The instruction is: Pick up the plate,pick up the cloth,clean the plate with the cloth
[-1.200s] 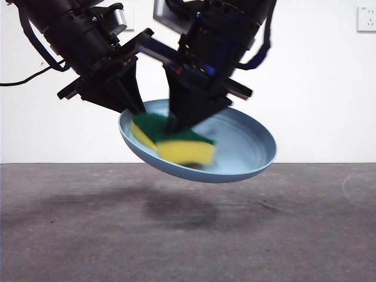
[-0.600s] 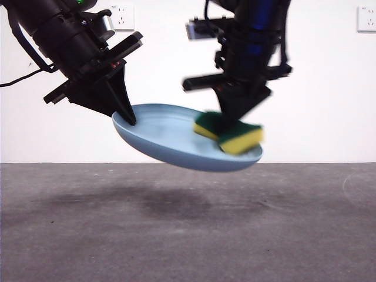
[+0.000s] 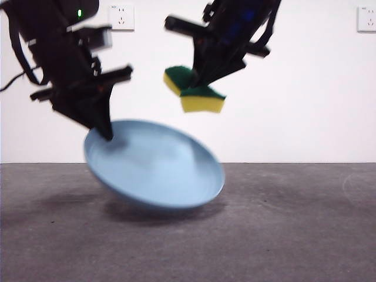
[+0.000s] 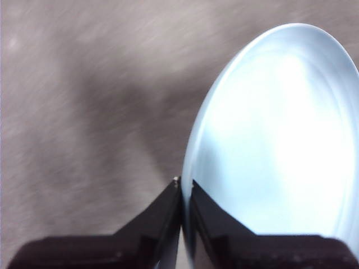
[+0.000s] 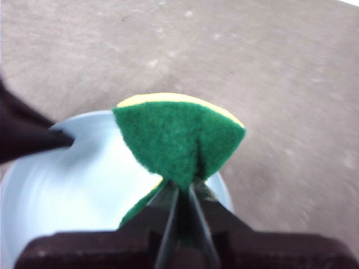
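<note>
The front camera sits low, about level with the table (image 3: 294, 235), looking straight across it to a white wall; both arms hang close and large. The left wrist camera peers down along its own pincer (image 4: 184, 188), very near the plate (image 4: 280, 140). The right wrist camera looks down past its pincer (image 5: 184, 190) and the cloth (image 5: 179, 137) onto that same plate, which all three views share.

Light: even, bright against the white wall; soft shadow lay under the plate (image 3: 154, 167) at lower centre | Glare: plate interior washed out in left wrist view | Blur: motion smear on both arms; table streaked in wrist views
</note>
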Available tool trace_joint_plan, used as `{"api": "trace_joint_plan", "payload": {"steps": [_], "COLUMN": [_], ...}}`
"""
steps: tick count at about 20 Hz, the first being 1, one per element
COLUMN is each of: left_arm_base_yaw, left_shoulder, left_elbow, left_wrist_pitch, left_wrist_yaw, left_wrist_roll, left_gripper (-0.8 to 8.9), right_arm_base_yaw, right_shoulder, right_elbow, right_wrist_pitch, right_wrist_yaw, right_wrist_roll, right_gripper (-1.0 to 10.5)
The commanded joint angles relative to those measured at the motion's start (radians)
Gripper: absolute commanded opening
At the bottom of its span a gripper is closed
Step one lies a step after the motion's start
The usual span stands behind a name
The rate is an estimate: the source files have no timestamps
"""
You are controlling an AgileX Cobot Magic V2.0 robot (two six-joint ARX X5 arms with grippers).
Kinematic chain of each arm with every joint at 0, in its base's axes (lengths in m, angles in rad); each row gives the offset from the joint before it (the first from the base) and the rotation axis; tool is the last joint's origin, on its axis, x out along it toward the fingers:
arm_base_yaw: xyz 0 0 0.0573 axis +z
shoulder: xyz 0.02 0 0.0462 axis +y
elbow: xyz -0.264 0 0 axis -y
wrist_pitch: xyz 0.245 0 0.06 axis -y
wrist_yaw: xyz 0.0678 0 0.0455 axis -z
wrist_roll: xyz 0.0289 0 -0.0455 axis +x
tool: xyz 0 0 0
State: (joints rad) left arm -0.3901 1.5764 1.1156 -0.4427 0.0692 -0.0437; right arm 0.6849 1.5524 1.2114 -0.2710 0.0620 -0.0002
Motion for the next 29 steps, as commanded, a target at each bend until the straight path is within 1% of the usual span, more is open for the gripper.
{"api": "trace_joint_plan", "payload": {"steps": [1, 4, 7, 8, 11, 14, 18, 19, 20, 22, 23, 27, 29], "left_arm_base_yaw": [0.038, 0.087, 0.124, 0.131, 0.138, 0.136, 0.127, 0.127, 0.125, 0.118, 0.114, 0.095, 0.088], "left_shoulder": [0.068, 0.163, 0.238, 0.251, 0.250, 0.201, 0.047, 0.002, -0.042, -0.127, -0.167, -0.285, -0.316], "left_elbow": [0.001, 0.001, 0.001, 0.001, 0.001, 0.006, 0.006, 0.006, 0.006, 0.006, 0.006, 0.006, 0.006], "left_wrist_pitch": [0.014, 0.028, 0.032, 0.032, 0.055, 0.066, 0.069, 0.069, 0.069, 0.067, 0.064, 0.039, 0.021], "left_wrist_yaw": [-0.002, -0.014, -0.022, -0.023, -0.023, -0.020, -0.007, -0.005, 0.006, 0.039, 0.047, 0.094, 0.094], "left_wrist_roll": [0.024, 0.031, 0.038, 0.038, 0.037, 0.017, -0.001, -0.014, -0.016, -0.031, -0.041, -0.062, -0.062], "left_gripper": [-0.08, -0.08, 0.00, 0.22, 3.87, 4.01, 4.01, 4.01, 4.01, 4.01, 4.01, 4.01, 4.01], "right_arm_base_yaw": [-0.003, -0.005, -0.013, -0.017, -0.044, -0.092, -0.175, -0.192, -0.206, -0.236, -0.243, -0.245, -0.245], "right_shoulder": [-0.044, -0.113, -0.167, -0.176, -0.183, -0.153, -0.072, -0.042, -0.011, 0.069, 0.108, 0.240, 0.275], "right_elbow": [-0.011, -0.011, -0.011, -0.011, -0.011, -0.011, -0.011, -0.011, -0.011, -0.011, -0.011, -0.011, -0.011], "right_wrist_pitch": [-0.079, -0.206, -0.286, -0.296, -0.298, -0.280, -0.275, -0.275, -0.275, -0.276, -0.279, -0.319, -0.349], "right_wrist_yaw": [0.026, 0.074, 0.103, 0.103, 0.103, 0.101, 0.093, 0.091, 0.074, -0.030, -0.063, -0.064, -0.063], "right_wrist_roll": [0.002, 0.002, 0.002, 0.002, 0.002, 0.015, 0.119, 0.129, 0.134, 0.143, 0.142, 0.168, 0.167], "right_gripper": [-0.1, -0.1, -0.1, -0.1, -0.1, -0.1, -0.1, -0.1, -0.1, -0.1, -0.1, 0.1, 0.1]}}
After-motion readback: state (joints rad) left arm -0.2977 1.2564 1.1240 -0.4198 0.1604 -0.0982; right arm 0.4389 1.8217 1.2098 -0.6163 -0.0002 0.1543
